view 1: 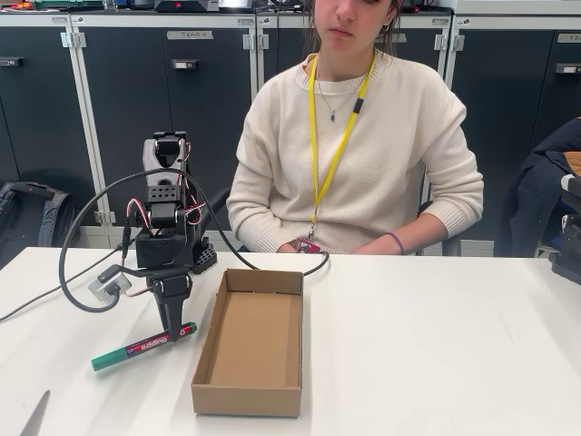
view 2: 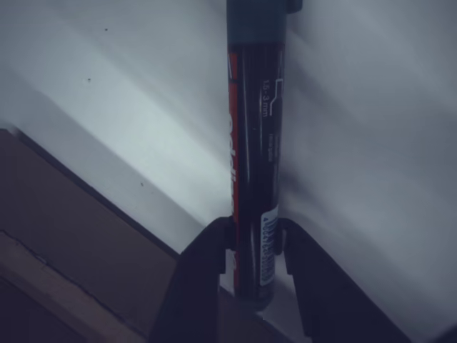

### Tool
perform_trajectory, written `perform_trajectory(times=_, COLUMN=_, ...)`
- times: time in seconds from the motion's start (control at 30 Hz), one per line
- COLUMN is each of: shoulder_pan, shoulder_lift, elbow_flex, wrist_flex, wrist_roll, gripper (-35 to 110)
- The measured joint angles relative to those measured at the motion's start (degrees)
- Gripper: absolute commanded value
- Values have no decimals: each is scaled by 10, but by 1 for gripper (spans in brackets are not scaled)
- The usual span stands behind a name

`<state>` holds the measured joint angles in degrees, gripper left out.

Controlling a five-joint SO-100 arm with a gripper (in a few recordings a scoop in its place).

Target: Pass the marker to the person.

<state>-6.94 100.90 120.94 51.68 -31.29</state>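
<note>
Now the gripper (view 1: 170, 329) pinches the marker (view 1: 143, 347) near its back end, low at the left of the fixed view, on the table (view 1: 436, 345). Squeeze tight, lift it level, then reach over the box (view 1: 250, 343) to the person (view 1: 363, 136).

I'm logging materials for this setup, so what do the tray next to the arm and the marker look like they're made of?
The tray looks like plain brown cardboard: matte, with folded walls and raw edges. The marker seems to be plastic: a glossy black barrel with a printed red label and a duller green cap. The wrist view shows light glinting along the barrel between the tool fingers.
</note>
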Motion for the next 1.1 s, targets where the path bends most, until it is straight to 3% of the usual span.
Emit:
perform_trajectory(times=0.23, shoulder_pan=0, shoulder_lift=11, elbow_flex=-90, wrist_flex=70, wrist_roll=-3, gripper=-4)
perform_trajectory(times=0.33, shoulder_pan=0, shoulder_lift=12, elbow_flex=-108, wrist_flex=83, wrist_roll=-3, gripper=7)
perform_trajectory(times=0.73, shoulder_pan=0, shoulder_lift=16, elbow_flex=-171, wrist_flex=120, wrist_roll=13, gripper=18)
perform_trajectory(times=1.1, shoulder_pan=13, shoulder_lift=21, elbow_flex=-164, wrist_flex=111, wrist_roll=11, gripper=15)
